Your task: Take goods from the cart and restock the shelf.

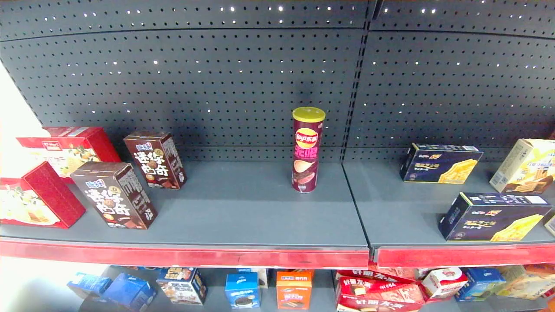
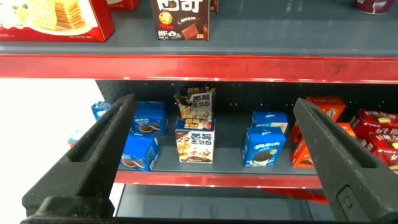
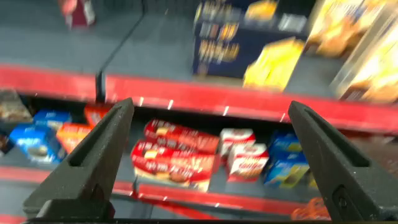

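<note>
- Purple chip can (image 1: 308, 149) with a yellow lid, upright just right of frame centre in the head view, on the grey upper shelf (image 1: 243, 212), close to the perforated back panel (image 1: 217, 86) and well apart from every box.
- Two brown cookie boxes left of centre, both standing and turned at an angle: front brown box (image 1: 115, 195) near the red front edge, rear brown box (image 1: 156, 159) further back.
- Red cracker boxes (image 1: 39, 199) at the far left edge of the frame.
- Dark blue cracker boxes on the right half, one (image 1: 440, 164) toward the back and another (image 1: 494, 216) nearer the front; cream box (image 1: 527, 166) at the right edge.
- Released left hand (image 2: 213, 104), fingers spread wide with nothing between them, level with the lower shelf (image 2: 227, 167) and facing blue cookie boxes (image 2: 264, 146) there.
- Released right hand (image 3: 211, 107), likewise spread and empty, facing red packs (image 3: 177, 155) on the lower level.
</note>
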Available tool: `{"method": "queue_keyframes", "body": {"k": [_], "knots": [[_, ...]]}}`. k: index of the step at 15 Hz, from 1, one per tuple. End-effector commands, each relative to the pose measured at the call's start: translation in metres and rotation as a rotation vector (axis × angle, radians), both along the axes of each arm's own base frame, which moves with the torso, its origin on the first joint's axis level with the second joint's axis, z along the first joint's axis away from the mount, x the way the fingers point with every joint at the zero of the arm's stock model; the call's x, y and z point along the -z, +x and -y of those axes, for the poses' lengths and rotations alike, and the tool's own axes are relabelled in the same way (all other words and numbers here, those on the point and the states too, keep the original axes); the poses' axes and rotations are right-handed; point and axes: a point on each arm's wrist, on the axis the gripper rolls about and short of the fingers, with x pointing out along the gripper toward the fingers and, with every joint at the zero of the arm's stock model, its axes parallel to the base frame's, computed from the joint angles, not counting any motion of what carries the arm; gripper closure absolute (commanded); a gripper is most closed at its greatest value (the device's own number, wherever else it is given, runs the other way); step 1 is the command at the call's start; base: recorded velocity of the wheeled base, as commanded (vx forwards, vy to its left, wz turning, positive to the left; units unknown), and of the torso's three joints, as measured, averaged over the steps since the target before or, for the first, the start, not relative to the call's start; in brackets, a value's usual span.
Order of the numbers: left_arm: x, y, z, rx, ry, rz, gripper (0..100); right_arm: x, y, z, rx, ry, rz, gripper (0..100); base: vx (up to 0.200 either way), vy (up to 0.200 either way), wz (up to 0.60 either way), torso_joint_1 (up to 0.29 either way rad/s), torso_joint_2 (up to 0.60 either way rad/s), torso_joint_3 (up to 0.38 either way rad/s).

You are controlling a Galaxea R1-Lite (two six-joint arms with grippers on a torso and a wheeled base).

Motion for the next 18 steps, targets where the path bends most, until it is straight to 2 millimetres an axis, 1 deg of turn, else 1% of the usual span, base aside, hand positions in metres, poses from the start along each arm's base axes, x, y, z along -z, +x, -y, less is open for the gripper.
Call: {"method": "queue_keyframes", "body": {"k": [1,4,6,7,8,9,10,11,12,14,15,18], "knots": [[0.000,0.000,0.000,0.002,0.001,-0.002,0,-0.033,0.011,0.001,0.067,-0.009,-0.030,0,0.000,0.000,0.00,0.000,0.00,0.000],[0.000,0.000,0.000,0.000,0.000,-0.002,0,-0.028,0.009,0.001,0.081,-0.018,-0.033,0,0.000,0.000,0.00,0.000,0.00,0.000],[0.000,0.000,0.000,-0.001,0.000,0.000,0,-0.024,0.003,0.001,0.084,-0.049,-0.010,0,0.000,0.000,0.00,0.000,0.00,0.000],[0.000,0.000,0.000,-0.001,0.000,0.000,0,-0.024,0.003,0.001,0.084,-0.049,-0.010,0,0.000,0.000,0.00,0.000,0.00,0.000],[0.000,0.000,0.000,0.000,0.000,-0.002,0,-0.008,-0.008,0.001,0.071,-0.095,-0.024,0,0.000,0.000,0.00,0.000,0.00,0.000],[0.000,0.000,0.000,0.000,0.000,0.000,0,-0.006,-0.012,0.001,0.068,-0.095,-0.042,0,0.000,0.000,0.00,0.000,0.00,0.000],[0.000,0.000,0.000,0.000,0.000,0.000,0,-0.006,-0.012,0.001,0.068,-0.095,-0.042,0,0.000,0.000,0.00,0.000,0.00,0.000],[0.000,0.000,0.000,-0.001,0.000,-0.002,0,-0.013,-0.021,0.000,0.070,-0.098,-0.044,0,0.000,0.000,0.00,0.000,0.00,0.000],[0.000,0.000,0.000,-0.001,0.000,0.000,0,-0.013,-0.021,0.000,0.070,-0.099,-0.042,0,0.000,0.000,0.00,0.000,0.00,0.000],[0.000,0.000,0.000,-0.001,0.000,0.000,0,-0.017,-0.026,-0.001,0.132,-0.090,-0.098,0,0.000,0.000,0.00,0.000,0.00,0.000],[0.000,0.000,0.000,-0.001,0.000,-0.002,0,-0.016,-0.028,-0.001,0.138,-0.077,-0.130,0,0.000,0.000,-0.60,0.002,0.00,0.007],[0.000,0.000,0.000,-0.001,0.000,-0.002,0,-0.011,-0.028,-0.001,0.132,-0.070,-0.148,0,0.000,0.000,-0.60,-0.084,0.17,0.095]]}}
